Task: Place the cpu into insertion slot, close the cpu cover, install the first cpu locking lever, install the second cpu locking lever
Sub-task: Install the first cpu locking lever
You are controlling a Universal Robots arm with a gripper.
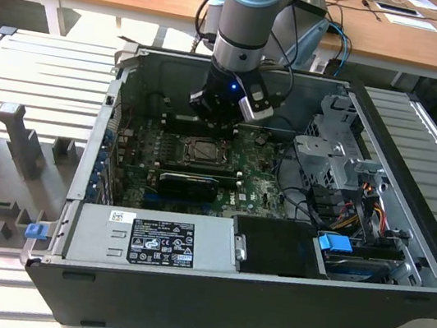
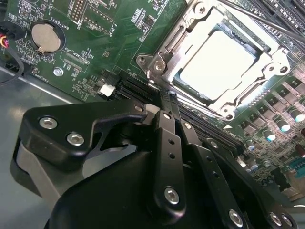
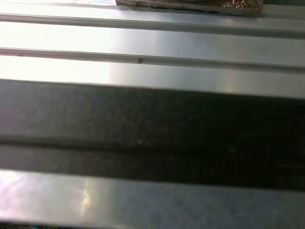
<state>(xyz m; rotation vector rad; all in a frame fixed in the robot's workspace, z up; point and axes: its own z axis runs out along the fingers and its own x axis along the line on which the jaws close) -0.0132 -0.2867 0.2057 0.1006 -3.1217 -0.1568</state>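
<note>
The cpu [image 2: 217,62] lies flat in the insertion slot [image 2: 157,67], its pale metal top showing through the window of the cpu cover [image 2: 267,71], which lies down over it. In the second wrist view my gripper [image 2: 169,99] is shut, black fingers [image 2: 164,124] pressed together with nothing seen between them, tips right at the socket's near edge. A thin metal rod [image 2: 252,13] runs along the socket's far side. In the exterior view the gripper [image 1: 211,123] hangs just above the socket [image 1: 204,152] inside the open computer case.
The motherboard [image 2: 95,43] carries a coin battery [image 2: 46,38] and long black slots [image 2: 138,88] beside the socket. A labelled power supply [image 1: 164,243] fills the case front; a drive cage [image 1: 337,149] and cables stand at the exterior view's right. The ribbed metal table [image 1: 42,69] surrounds the case.
</note>
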